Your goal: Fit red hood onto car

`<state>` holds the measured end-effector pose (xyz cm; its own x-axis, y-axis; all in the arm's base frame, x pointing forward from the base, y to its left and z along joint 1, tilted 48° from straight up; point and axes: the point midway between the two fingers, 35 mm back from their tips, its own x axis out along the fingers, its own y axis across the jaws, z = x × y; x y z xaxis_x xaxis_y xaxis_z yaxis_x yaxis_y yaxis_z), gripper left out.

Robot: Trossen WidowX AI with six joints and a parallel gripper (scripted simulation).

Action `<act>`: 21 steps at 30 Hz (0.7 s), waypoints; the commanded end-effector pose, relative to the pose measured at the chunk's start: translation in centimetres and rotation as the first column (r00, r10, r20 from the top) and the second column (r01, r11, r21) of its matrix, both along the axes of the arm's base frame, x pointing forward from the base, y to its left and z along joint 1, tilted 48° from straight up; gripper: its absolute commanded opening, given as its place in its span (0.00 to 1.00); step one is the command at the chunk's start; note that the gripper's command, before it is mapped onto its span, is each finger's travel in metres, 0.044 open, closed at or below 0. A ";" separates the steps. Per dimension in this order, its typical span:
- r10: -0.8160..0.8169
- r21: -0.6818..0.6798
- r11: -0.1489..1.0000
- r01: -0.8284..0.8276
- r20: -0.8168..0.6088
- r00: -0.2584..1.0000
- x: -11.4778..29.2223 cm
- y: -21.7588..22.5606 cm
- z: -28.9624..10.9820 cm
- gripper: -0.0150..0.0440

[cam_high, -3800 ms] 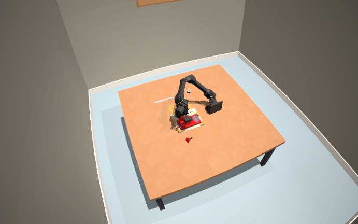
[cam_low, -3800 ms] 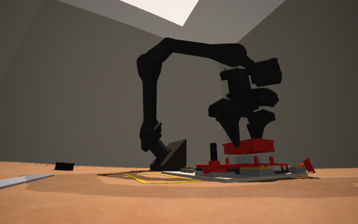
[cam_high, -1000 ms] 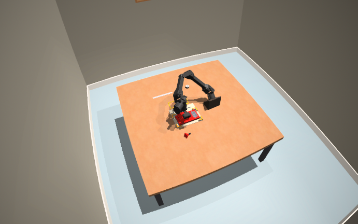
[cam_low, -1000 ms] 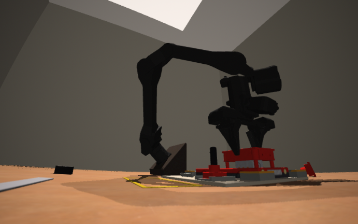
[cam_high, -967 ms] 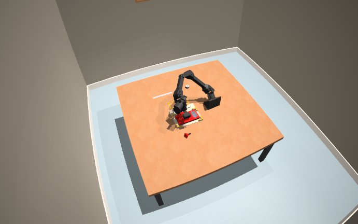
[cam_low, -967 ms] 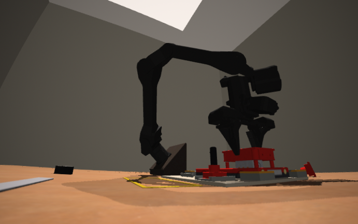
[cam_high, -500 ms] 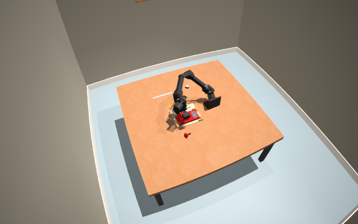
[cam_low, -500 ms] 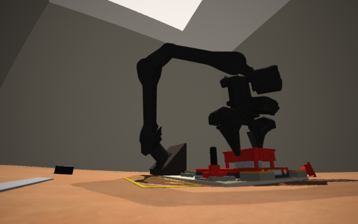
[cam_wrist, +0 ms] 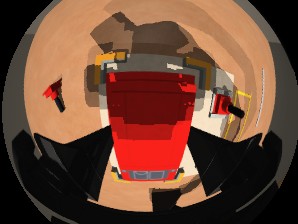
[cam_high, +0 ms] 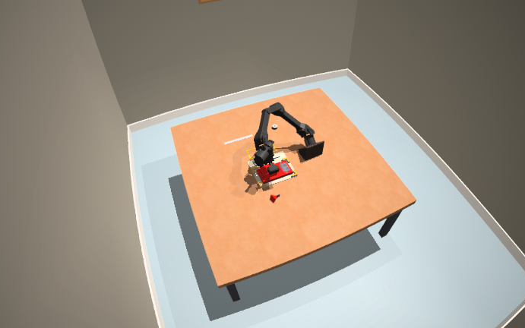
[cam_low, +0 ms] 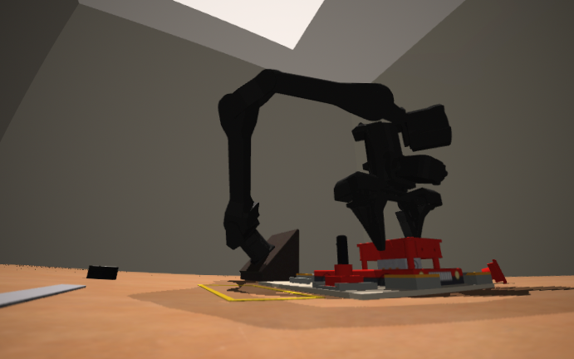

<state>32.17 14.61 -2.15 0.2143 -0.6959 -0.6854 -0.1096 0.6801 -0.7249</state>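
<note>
The red hood point(cam_high: 279, 172) point(cam_low: 424, 246) point(cam_wrist: 151, 142) is upright and roughly level over the chassis point(cam_low: 451, 276) in the jig point(cam_low: 360, 295) point(cam_wrist: 207, 125). My gripper point(cam_high: 273, 168) point(cam_low: 398, 243) point(cam_wrist: 150, 129) points down, shut on the hood's two sides. In the exterior view, the hood's body stands above the deck. Red pegs show below its corners, their tops meeting or inside it. The grey engine block point(cam_low: 392, 263) shows in the gap under the hood. The hole fit and the far corners are hidden.
A red fixture with a black post point(cam_low: 342, 249) stands beside the chassis. A small red piece with a black stem point(cam_high: 273, 198) point(cam_wrist: 52, 92) lies on the jig's other side. A yellow outline point(cam_low: 230, 300), a pale strip point(cam_high: 238, 139) and a small round object point(cam_high: 274, 127) are also there.
</note>
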 end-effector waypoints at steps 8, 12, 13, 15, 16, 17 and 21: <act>-0.002 -0.006 1.000 0.002 -0.003 1.000 0.2 -0.7 -0.5 0.25; -0.002 -0.006 1.000 0.002 -0.003 1.000 0.2 -0.8 -0.6 0.25; -0.002 -0.006 1.000 0.002 -0.003 1.000 0.2 -0.8 -0.6 0.25; -0.002 -0.007 1.000 0.002 -0.003 1.000 0.2 -0.9 -0.7 0.25; -0.002 -0.007 1.000 0.002 -0.003 1.000 0.2 -0.9 -0.7 0.25; -0.002 -0.007 1.000 0.002 -0.004 1.000 0.2 -0.9 -0.7 0.25; -0.002 -0.007 1.000 0.002 -0.004 1.000 0.3 -1.1 -0.8 0.25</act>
